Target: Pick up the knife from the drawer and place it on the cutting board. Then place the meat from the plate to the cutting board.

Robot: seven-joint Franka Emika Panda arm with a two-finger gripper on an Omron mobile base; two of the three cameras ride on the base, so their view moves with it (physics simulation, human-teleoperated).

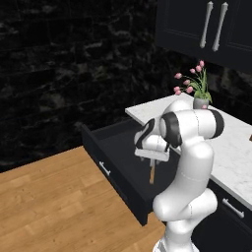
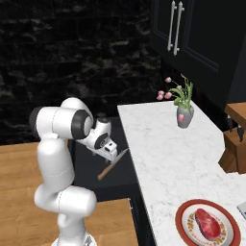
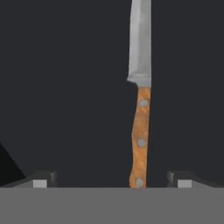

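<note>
Fingers: two dark tips spread wide, nothing between the pads yet; spread presumably set to straddle the handle from both sides.
Gripper: poised over the drawer interior, pointing down; knife handle lying between the tips, nearer one tip than the other, so probably some centring left before closing. Contact not evident.
Knife: flat on the dark drawer floor, wooden handle with three rivets toward the gripper, silver blade running away from it. Handle end offered first, likely the sensible place to grip, clear of the blade.
Drawer: pulled fully out from under the counter, front panel with small bar handle facing the wooden floor; open to give access from above.
Counter: white marble, beside the drawer.
Plate: red-rimmed, near the counter's front edge, holding the meat at its centre; untouched, second step waiting.
Vase of pink flowers: farther back on the counter, well apart from the work.
Cutting board: not identified.
</note>
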